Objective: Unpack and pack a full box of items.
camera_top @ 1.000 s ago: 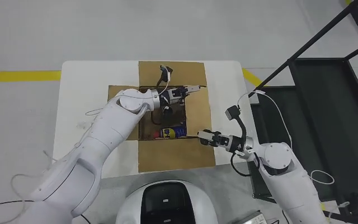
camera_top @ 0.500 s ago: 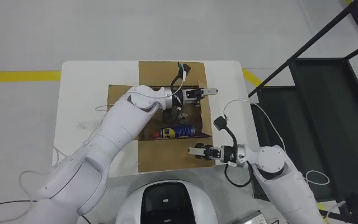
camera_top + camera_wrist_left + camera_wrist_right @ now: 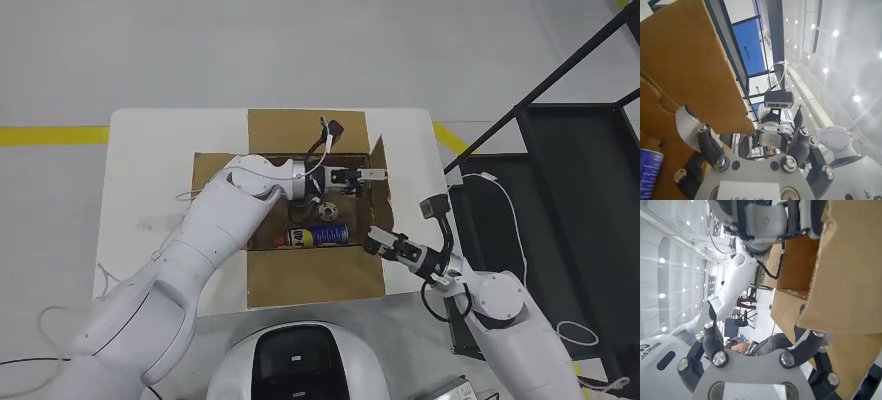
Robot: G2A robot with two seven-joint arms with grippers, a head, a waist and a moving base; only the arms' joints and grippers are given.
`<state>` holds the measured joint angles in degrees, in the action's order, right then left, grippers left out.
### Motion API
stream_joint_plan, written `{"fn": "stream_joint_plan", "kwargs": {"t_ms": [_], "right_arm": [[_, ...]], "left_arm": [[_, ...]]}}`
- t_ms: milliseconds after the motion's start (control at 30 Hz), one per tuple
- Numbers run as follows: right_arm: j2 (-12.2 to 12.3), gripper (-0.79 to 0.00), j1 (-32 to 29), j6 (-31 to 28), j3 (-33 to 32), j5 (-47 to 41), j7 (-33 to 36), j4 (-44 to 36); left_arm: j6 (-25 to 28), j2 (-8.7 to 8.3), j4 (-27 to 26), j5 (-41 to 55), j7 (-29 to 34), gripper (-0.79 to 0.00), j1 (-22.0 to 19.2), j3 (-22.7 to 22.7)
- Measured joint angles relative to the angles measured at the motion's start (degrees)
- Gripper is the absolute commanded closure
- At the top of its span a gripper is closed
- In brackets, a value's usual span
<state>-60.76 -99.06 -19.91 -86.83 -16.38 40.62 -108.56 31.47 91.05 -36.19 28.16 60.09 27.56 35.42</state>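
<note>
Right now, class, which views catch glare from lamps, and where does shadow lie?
Left wrist view: ceiling lamps flare in streaks. Right wrist view: lamp rows glare too. Top view: even light, no glare; soft shadow inside the box around the spray can.

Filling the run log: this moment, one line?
left pincer open at flap | right pincer open at flap | spray can in box

Print marks the blue can [image 3: 318,236] and a wall panel [image 3: 751,47].
</note>
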Motion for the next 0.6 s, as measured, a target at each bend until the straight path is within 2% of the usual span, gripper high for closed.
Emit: {"fn": "stream_joint_plan", "kwargs": {"t_ms": [200, 333, 433, 600], "right_arm": [[-0.4, -0.785, -1.16, -2.21, -2.01, 0.88, -8.95, 0.92], [-0.85, -0.785, -1.37, 2.44, -2.55, 9.2, -20.18, 1.3], [-1.21, -0.785, -0.65, 4.82, -1.08, 12.16, -24.67, 2.18], [-1.64, -0.785, 1.81, 8.88, 0.75, 17.15, -28.88, 5.6]], "left_arm": [[3.36, -2.78, -2.98, -2.67, 1.79, -0.785, 2.54, 3.74], [5.12, -5.31, -6.77, -7.3, -0.43, -0.785, 4.92, 7.04], [4.93, -7.53, -11.35, -10.91, -1.8, -0.785, 7.58, 10.25], [2.46, -11.74, -21.92, -15.93, -3.53, -0.785, 13.64, 18.38]]}}
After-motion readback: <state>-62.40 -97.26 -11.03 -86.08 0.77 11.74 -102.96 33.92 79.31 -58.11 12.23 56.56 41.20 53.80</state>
